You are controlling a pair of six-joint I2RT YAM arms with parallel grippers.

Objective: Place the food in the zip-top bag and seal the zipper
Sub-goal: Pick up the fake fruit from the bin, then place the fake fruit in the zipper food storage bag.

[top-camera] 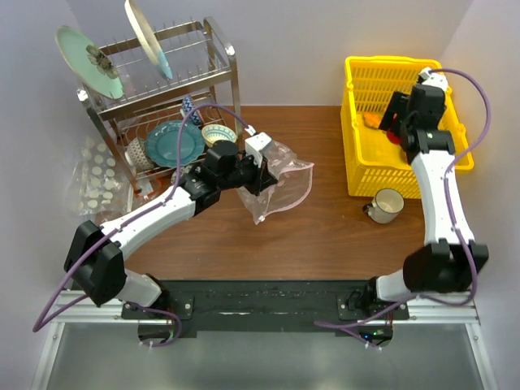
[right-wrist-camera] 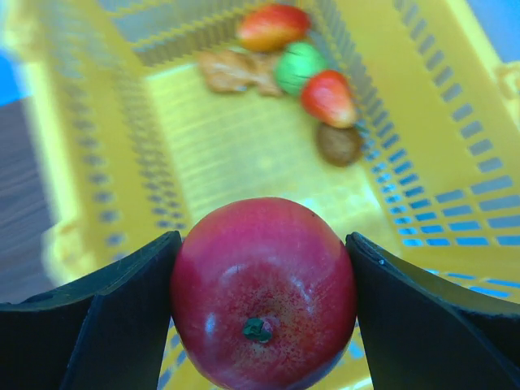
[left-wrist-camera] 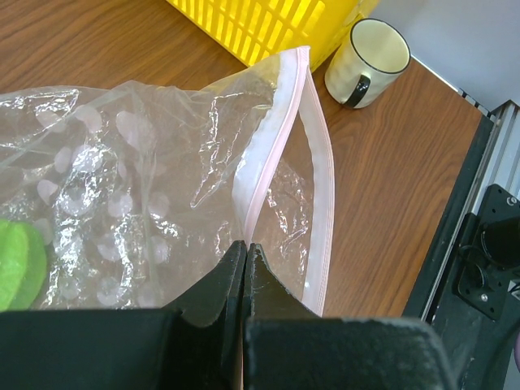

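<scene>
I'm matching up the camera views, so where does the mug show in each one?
Top: mug right of centre, just below the basket.
Left wrist: mug top right, beside the basket.
Right wrist: not in view.
Shared landmark: the basket, in all three.

No text, label, brand, number or sign can be read in any of the three views.
</scene>
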